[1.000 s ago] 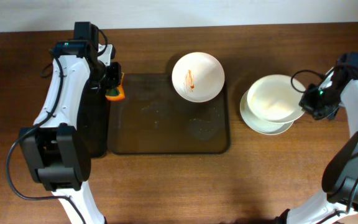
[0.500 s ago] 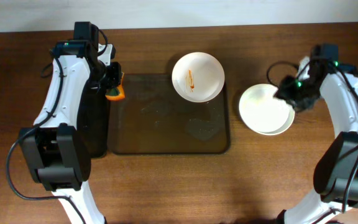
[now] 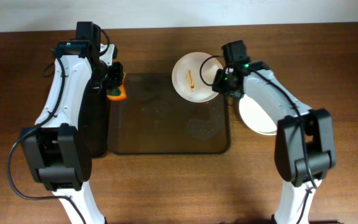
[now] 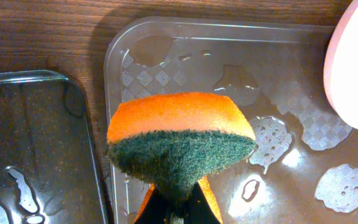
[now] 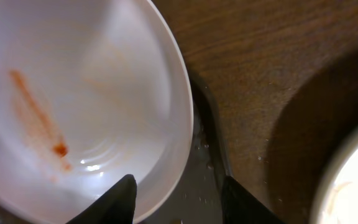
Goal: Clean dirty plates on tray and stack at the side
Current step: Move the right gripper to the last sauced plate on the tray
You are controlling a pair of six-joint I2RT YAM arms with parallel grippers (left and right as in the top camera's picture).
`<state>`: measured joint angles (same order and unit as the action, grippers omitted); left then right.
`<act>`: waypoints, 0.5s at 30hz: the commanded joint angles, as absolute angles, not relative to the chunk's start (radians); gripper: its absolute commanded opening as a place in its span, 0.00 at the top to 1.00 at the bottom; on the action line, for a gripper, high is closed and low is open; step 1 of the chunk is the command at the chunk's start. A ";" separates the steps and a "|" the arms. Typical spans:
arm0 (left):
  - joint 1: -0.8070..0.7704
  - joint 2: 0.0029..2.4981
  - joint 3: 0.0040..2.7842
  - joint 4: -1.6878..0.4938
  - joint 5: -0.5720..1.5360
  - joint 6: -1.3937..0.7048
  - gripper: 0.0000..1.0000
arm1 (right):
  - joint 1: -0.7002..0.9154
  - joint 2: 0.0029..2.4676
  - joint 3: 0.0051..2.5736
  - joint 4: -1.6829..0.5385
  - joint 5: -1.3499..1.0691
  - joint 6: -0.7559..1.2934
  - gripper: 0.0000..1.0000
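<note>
White plate, dirty, sits on the tray's far right corner, toward the desk's far edge. Right gripper is spread wide, jaws either side of the plate's rim. Best to seat the rim deep before closing, then lift level. Left gripper clamps the orange sponge over the tray's left end. Plate: glossy, shallow, one red streak off centre.
</note>
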<state>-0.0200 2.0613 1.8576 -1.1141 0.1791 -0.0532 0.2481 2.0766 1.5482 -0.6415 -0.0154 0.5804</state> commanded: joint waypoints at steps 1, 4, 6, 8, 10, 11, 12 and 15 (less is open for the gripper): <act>-0.022 2.062 1.849 -1.111 0.186 -0.067 1.00 | 0.270 2.148 1.554 -0.628 0.047 0.645 0.59; -0.022 2.062 1.849 -1.108 0.186 -0.067 1.00 | 0.292 2.182 1.554 -0.641 0.007 0.644 0.77; -0.022 2.062 1.849 -1.108 0.186 -0.067 1.00 | 0.305 2.182 1.554 -0.659 0.004 0.643 0.87; -0.022 2.062 1.849 -1.108 0.186 -0.067 1.00 | 0.322 2.181 1.554 -0.694 -0.007 0.640 0.96; -0.022 2.062 1.849 -1.108 0.185 -0.067 1.00 | 0.333 2.181 1.554 -0.728 -0.055 0.633 0.96; -0.022 2.062 1.849 -1.108 0.185 -0.067 1.00 | 0.337 2.179 1.554 -0.747 -0.082 0.632 0.96; -0.022 2.062 1.849 -1.108 0.185 -0.067 1.00 | 0.342 2.179 1.554 -0.775 -0.114 0.632 0.96; -0.022 2.062 1.849 -1.108 0.181 -0.067 1.00 | 0.372 2.179 1.554 -0.894 -0.226 0.590 0.96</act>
<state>-0.0200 2.0613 1.8576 -1.1107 0.1791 -0.0532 0.3378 2.1571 1.5749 -0.8196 -0.1261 0.6300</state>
